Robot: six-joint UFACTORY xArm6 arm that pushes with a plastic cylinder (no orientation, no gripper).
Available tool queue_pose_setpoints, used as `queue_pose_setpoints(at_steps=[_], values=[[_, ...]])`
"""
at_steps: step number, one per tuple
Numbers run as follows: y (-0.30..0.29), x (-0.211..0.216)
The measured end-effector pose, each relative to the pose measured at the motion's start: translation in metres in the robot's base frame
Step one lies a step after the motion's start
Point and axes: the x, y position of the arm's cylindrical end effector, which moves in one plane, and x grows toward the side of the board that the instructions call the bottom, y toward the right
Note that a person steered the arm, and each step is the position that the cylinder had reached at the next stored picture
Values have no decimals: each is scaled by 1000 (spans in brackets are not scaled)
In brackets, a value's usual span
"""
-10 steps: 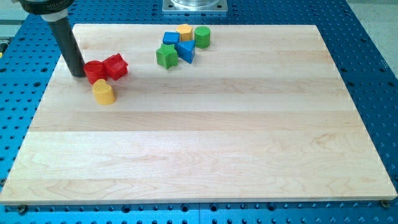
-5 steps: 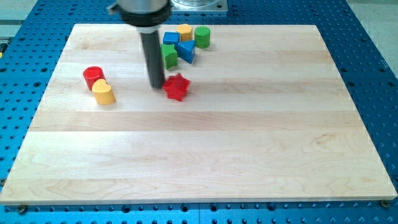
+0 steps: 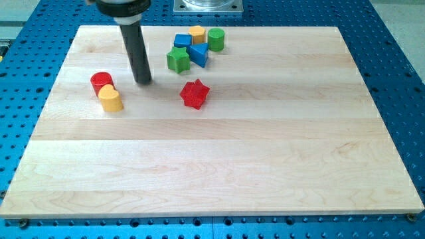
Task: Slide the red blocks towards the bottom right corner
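Moving between red cylinder (image 3: 100, 81) and red star (image 3: 194, 93), tool tip (image 3: 143, 81)

my tip (image 3: 143, 81) between red cylinder (image 3: 101, 81), red star block (image 3: 194, 93)

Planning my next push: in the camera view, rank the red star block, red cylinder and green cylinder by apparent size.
1. Red star block, clearly largest.
2. Red cylinder and green cylinder look alike; the yellow block overlaps the red one, and the green one sits farther up, so no ranking.
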Motion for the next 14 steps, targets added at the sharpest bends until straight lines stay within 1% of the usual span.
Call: queue_pose_setpoints(at_steps=[1, 2, 3, 4, 5, 6, 7, 8, 9, 10, 11, 12, 13, 14], values=[[-82, -26], [-141, 27], [-94, 61], [41, 73], [82, 56], [18, 33], [-33, 28], [-56, -11], [-31, -30], [47, 64], [101, 99], [67, 78], [145, 86], [191, 103]])
